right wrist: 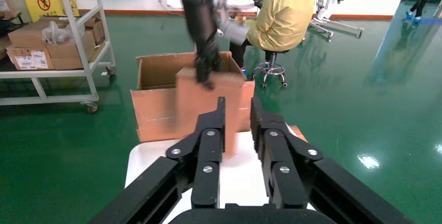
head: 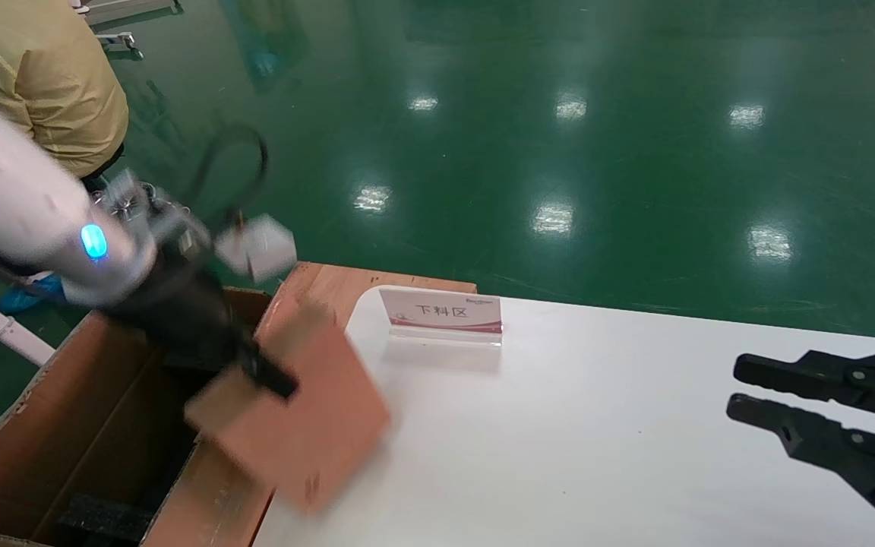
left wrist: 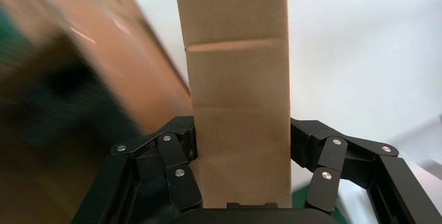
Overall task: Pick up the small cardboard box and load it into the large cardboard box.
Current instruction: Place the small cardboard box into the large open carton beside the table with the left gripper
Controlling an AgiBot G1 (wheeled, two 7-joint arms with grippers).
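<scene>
The left gripper [left wrist: 241, 174] fingers clamp the small cardboard box [head: 297, 406], tilted over the large cardboard box [head: 88, 425] rim; the right gripper [head: 745, 389] fingers are nearly closed above the counter [head: 597, 425].

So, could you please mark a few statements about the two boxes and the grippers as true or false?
1. The left gripper is clamped on the small cardboard box. True.
2. The small box lies flat on the white table. False: it is held tilted at the table's edge.
3. The right gripper holds a box. False: it holds nothing, over the table.
4. The large cardboard box is open. True.
</scene>
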